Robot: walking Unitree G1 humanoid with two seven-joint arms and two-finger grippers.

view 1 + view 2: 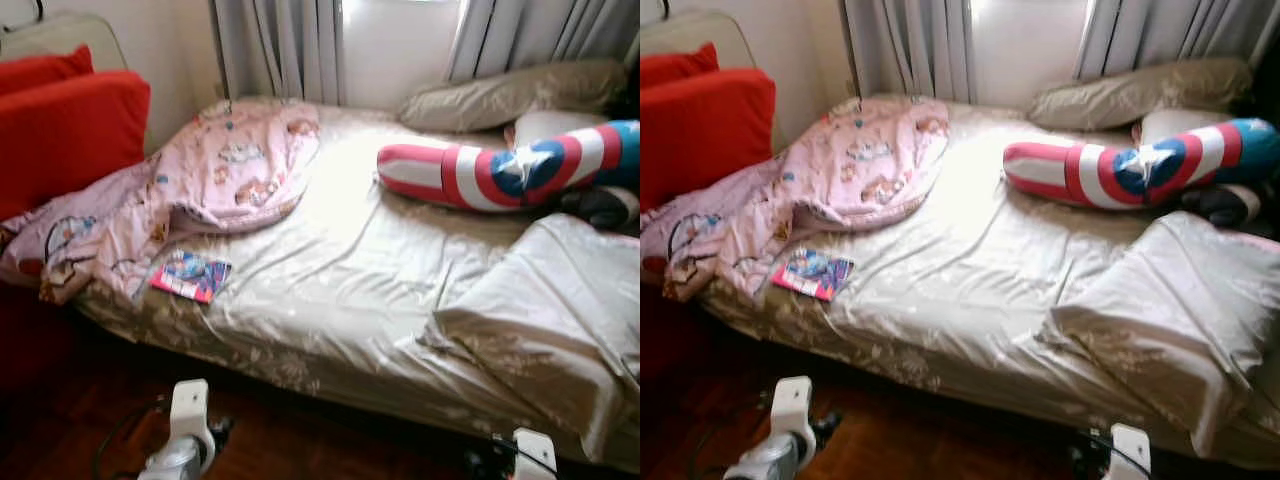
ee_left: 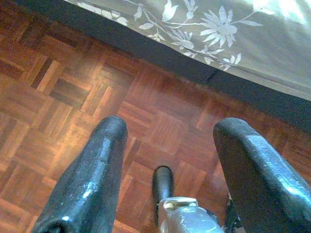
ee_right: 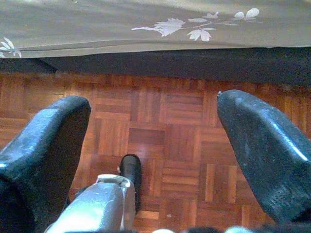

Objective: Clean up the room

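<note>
Head views: bed (image 1: 330,290) ahead, unmade. Pink blanket (image 1: 200,190) crumpled in a heap toward the left end, trailing over the edge beside the red cushion (image 1: 70,130); looks thrown aside, not folded. Small book (image 1: 190,275) flat on the sheet just beside the blanket's hem, near the bed's front edge. Striped bolster (image 1: 500,170) askew across the far right, well beyond either pincer. Beige pillow (image 1: 540,320) slumped at the near right corner, above and just beyond the right arm's wrist. Both arms low at the frame's bottom, hanging idle below mattress level, so nothing is held.

Left wrist view: left gripper (image 2: 170,160) spread wide, empty, aimed down at parquet floor (image 2: 63,97); floral bed skirt (image 2: 204,29) ahead of the fingertips, apart from them. Book judged above and forward of this pincer, likeliest first pick.

Right wrist view: right gripper (image 3: 155,145) likewise wide, empty, over parquet; bed skirt ahead, untouched.
</note>
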